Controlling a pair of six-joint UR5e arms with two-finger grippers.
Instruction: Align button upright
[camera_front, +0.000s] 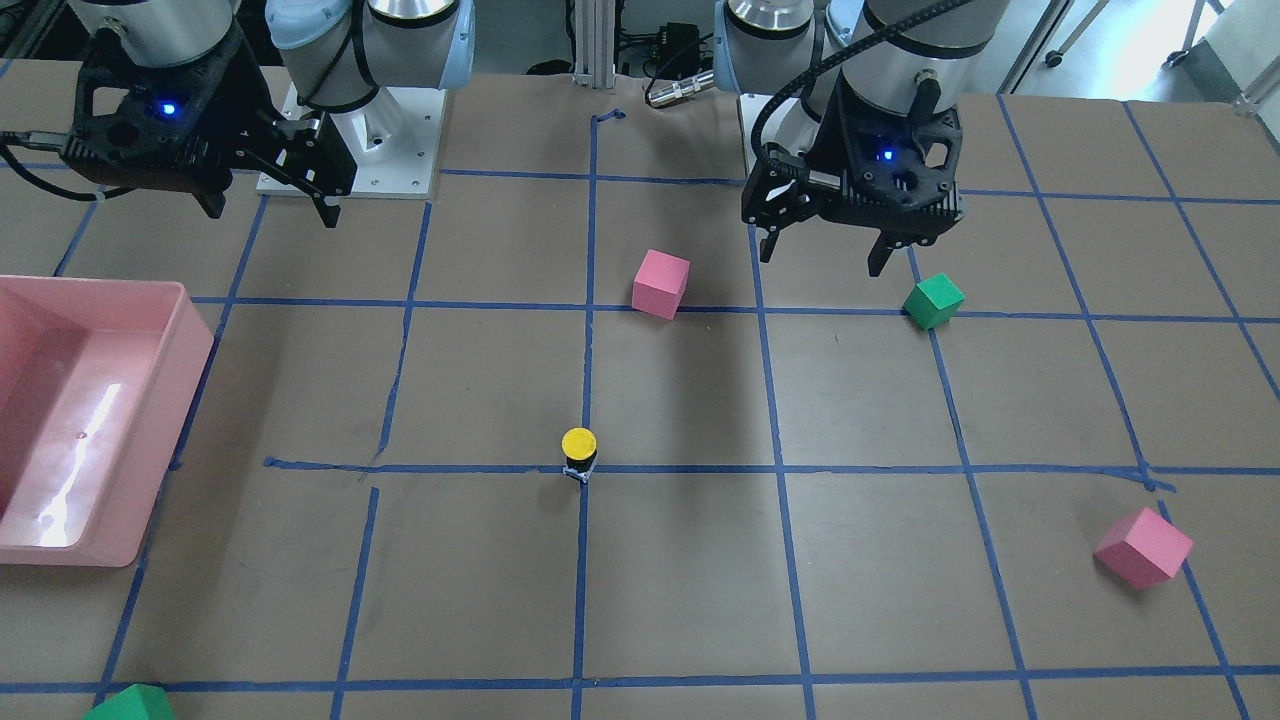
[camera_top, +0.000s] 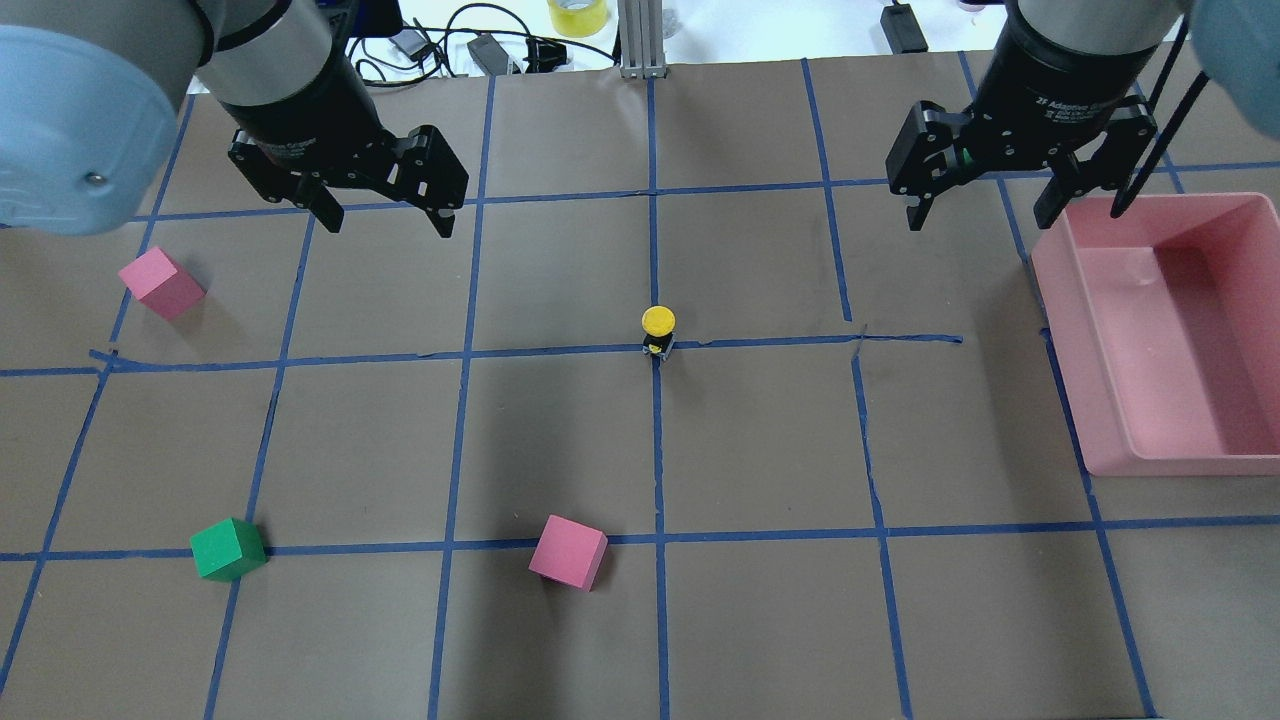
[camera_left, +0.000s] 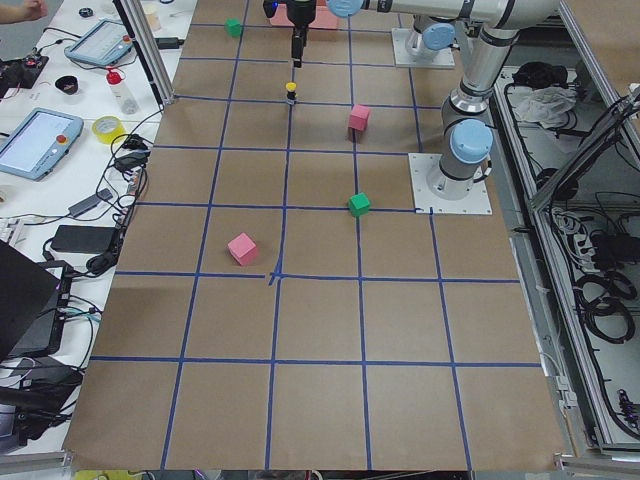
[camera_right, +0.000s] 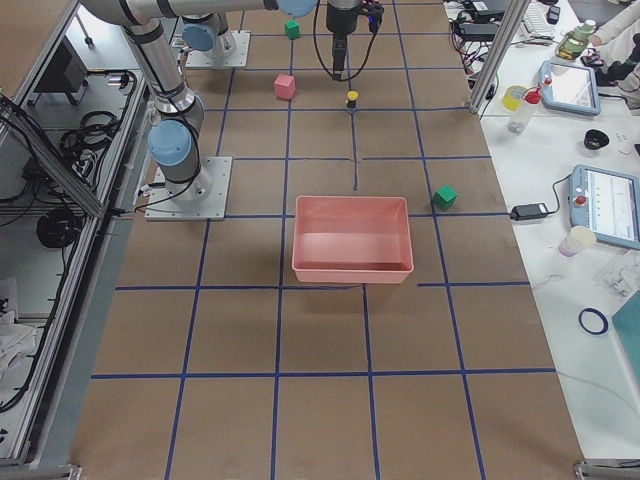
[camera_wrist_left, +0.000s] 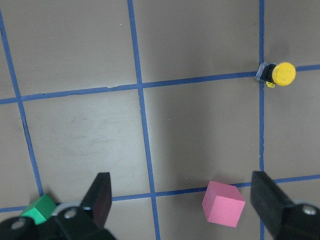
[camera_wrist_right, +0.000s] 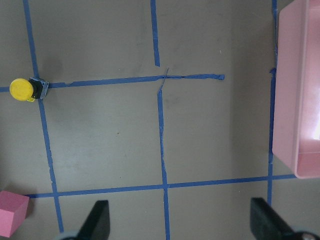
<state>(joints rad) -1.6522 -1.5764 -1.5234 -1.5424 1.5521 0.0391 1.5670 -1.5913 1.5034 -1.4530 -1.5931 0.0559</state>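
The button (camera_top: 658, 330) stands on its base with the yellow cap up, on a blue tape crossing at the table's middle. It also shows in the front view (camera_front: 579, 452), the left wrist view (camera_wrist_left: 277, 75) and the right wrist view (camera_wrist_right: 25, 90). My left gripper (camera_top: 387, 224) is open and empty, raised above the table, far to the button's left. My right gripper (camera_top: 980, 221) is open and empty, raised to the button's right near the pink bin. Neither touches the button.
A pink bin (camera_top: 1140, 205) lies at the table's right. One pink cube (camera_top: 162, 283) sits at the left, another (camera_top: 568, 552) near the front middle. One green cube (camera_top: 227, 549) sits front left, another (camera_front: 130, 705) at the far right corner. Blue tape lines grid the brown table.
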